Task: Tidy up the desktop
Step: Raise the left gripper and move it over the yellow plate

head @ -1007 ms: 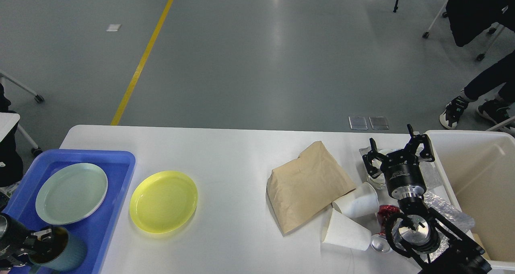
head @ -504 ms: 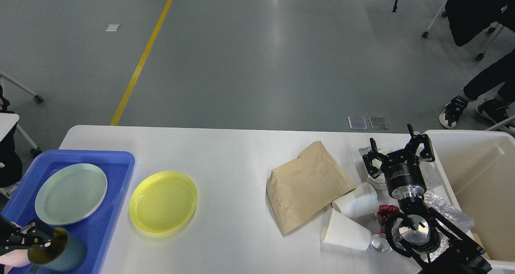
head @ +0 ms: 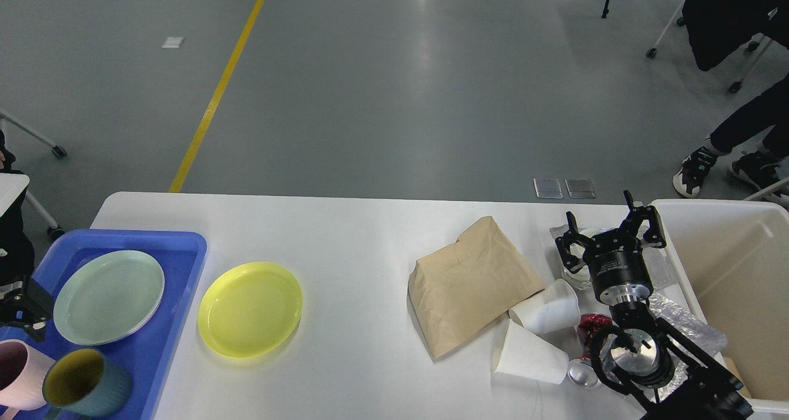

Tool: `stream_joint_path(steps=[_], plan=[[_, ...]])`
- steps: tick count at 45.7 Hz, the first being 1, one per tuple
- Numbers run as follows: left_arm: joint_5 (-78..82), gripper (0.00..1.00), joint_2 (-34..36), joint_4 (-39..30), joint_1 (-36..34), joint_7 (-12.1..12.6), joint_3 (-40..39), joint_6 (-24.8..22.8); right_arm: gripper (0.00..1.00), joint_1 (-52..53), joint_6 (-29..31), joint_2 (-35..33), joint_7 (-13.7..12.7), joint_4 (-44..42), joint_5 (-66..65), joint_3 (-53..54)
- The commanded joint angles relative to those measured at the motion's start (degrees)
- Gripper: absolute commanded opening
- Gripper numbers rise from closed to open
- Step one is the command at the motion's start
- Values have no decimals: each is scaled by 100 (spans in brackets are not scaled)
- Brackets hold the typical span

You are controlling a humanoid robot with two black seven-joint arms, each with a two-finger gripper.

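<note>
Clutter crowds the right end of the desktop (head: 357,235): a light, crushable paper bag (head: 471,281), best pinched at its creased top edge, and two tipped paper cups (head: 536,337). The right gripper (head: 610,235) hovers spread wide, empty. The left gripper (head: 21,306) is too cropped to tell.

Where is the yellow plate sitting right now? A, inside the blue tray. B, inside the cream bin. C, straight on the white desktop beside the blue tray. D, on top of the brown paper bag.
C: the yellow plate lies flat on the bare desktop, just right of the blue tray, which holds the pale green plate.
</note>
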Motion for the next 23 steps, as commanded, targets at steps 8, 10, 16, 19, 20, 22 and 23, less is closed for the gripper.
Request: stream_joint_path(steps=[8, 10, 16, 19, 20, 22, 23], plan=[[-692, 96, -1471, -357, -1529, -19, 254, -961, 100, 0, 0, 0, 0, -1, 0, 3], [-876, 96, -1639, -357, -1740, -19, 254, -1093, 100, 0, 0, 0, 0, -1, 0, -6], [-1360, 96, -2166, -471, -2303, -72, 175, -1252, 100, 0, 0, 0, 0, -1, 0, 3], [-1606, 96, -2447, -672, -2566, -142, 166, -1252, 100, 0, 0, 0, 0, -1, 0, -6], [-1668, 96, -2518, -734, -2672, -177, 166, -1252, 100, 0, 0, 0, 0, -1, -9, 3], [-1738, 96, -2615, -848, -2856, -282, 157, -1252, 100, 0, 0, 0, 0, -1, -9, 3], [-1747, 96, -2650, -910, -2953, -344, 148, -1252, 100, 0, 0, 0, 0, -9, 0, 3]])
